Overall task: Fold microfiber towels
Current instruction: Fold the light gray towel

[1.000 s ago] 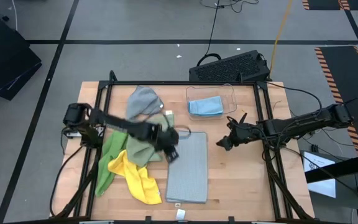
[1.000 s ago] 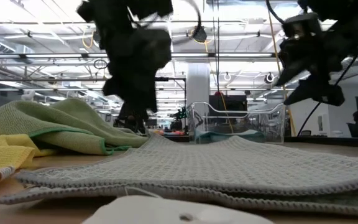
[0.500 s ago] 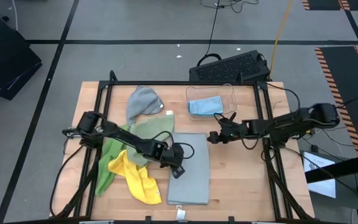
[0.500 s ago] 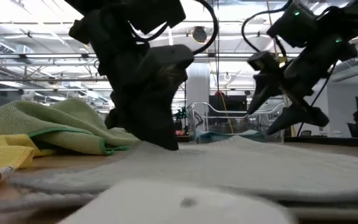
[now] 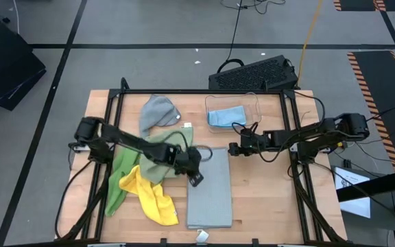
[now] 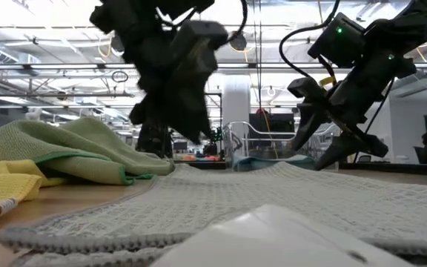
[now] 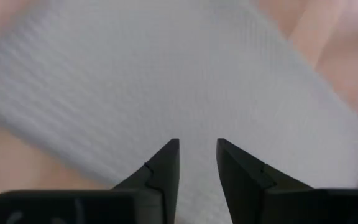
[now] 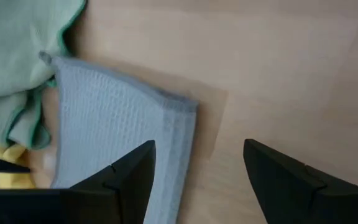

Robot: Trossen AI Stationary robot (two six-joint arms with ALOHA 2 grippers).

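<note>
I see the grey towel (image 5: 209,186) flat at six o'clock on the worktop (image 5: 266,199), soft and limp (best pinched at corners). My left gripper (image 5: 195,177) hovers narrow-fingered, empty; my right gripper (image 5: 233,149) gapes wide near the far corner.

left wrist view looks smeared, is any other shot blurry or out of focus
Left wrist view: the grey towel is motion-smeared, while the left pincer stays sharp. Low view: a pale blob at the lens is out of focus. High and right wrist views look crisp.
</note>
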